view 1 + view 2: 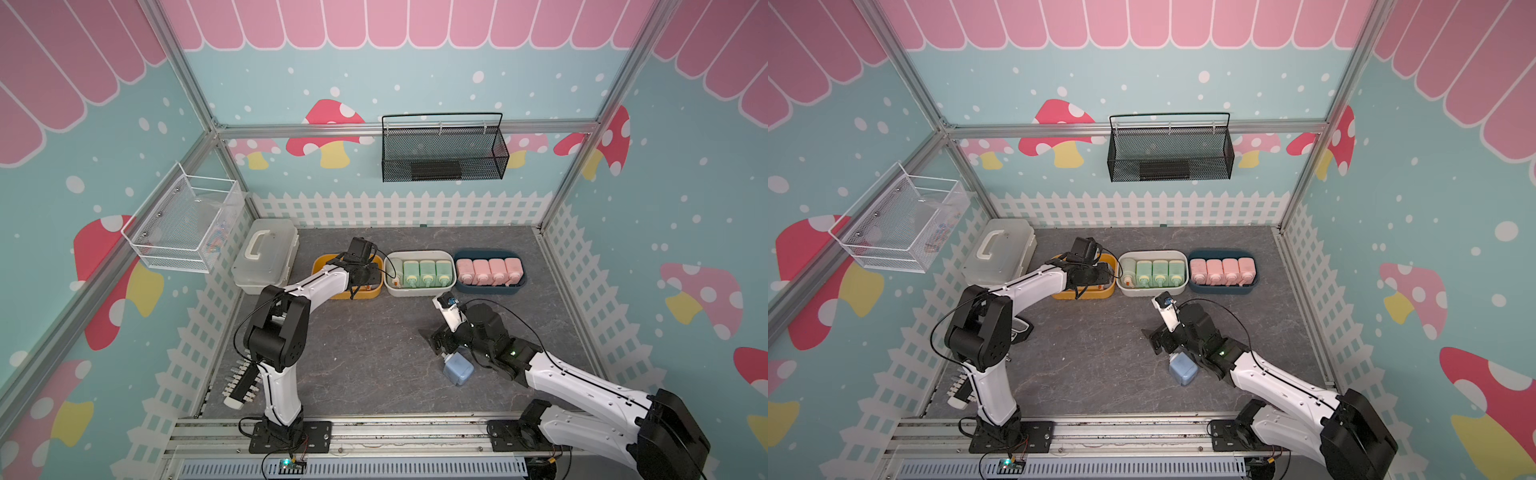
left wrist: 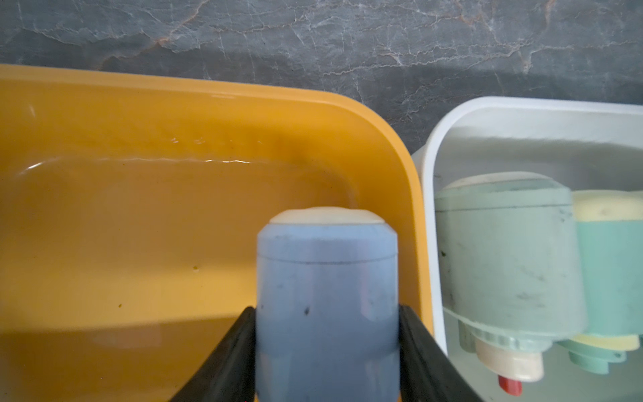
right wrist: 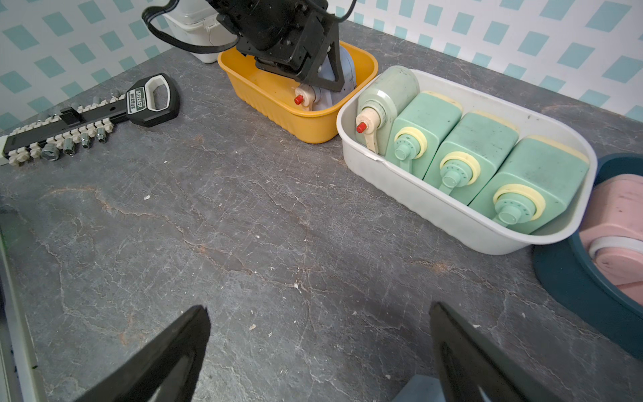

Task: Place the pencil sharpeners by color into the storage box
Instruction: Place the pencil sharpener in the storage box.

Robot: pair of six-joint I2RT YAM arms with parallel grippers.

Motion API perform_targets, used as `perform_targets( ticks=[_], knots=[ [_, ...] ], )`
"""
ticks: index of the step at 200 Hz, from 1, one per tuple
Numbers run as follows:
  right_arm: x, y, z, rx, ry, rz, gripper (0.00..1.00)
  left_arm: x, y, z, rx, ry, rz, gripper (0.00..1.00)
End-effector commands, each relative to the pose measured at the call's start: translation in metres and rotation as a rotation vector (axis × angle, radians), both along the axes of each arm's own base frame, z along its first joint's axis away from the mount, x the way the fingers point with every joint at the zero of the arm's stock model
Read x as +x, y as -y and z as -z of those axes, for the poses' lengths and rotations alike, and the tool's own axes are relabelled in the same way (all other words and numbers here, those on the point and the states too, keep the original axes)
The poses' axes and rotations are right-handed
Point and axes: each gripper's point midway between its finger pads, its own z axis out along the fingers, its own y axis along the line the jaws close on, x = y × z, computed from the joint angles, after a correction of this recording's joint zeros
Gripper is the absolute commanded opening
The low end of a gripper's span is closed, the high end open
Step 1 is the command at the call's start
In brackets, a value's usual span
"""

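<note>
sharpener (image 2: 327,264) along left hand (image 2: 327,309), cream end outward

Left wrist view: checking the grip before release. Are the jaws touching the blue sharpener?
Touching. The left wrist view shows the left gripper closed on the blue sharpener, with a jaw pressed flush against each side and no gap.

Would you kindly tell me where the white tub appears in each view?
In a top view: white tub, middle of three tubs.
In a top view: the middle tub.
Left wrist: its rim beside the yellow tub.
Right wrist: between yellow tub and dark blue tub.
Shared landmark: the adjoining yellow tub.
</note>
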Motion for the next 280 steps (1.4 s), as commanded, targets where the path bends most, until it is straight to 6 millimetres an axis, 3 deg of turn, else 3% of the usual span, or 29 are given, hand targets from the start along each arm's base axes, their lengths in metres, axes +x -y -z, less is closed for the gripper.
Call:
perform_targets(
  ticks=[1, 177, 219, 247, 280],
  knots=[
    [0.005, 0.002, -0.011, 0.007, 0.013, 0.021, 0.99, 0.004, 0.022, -0.008, -0.024, 0.022, 0.071, 0.55],
    [0.007, 0.0, -0.006, -0.019, -0.003, 0.021, 0.99, 0.006, 0.024, -0.019, -0.011, 0.018, 0.087, 0.69],
    [0.006, 0.001, -0.008, -0.019, -0.002, 0.019, 0.99, 0.004, 0.016, -0.013, 0.007, 0.009, 0.065, 0.82],
    [0.003, 0.011, -0.008, -0.027, -0.01, 0.054, 0.99, 0.001, 0.007, -0.021, 0.03, 0.032, 0.035, 0.99],
    [-0.003, 0.04, 0.008, -0.132, -0.088, 0.157, 0.99, -0.007, 0.003, -0.032, 0.035, 0.044, 0.028, 0.99]
  ],
)
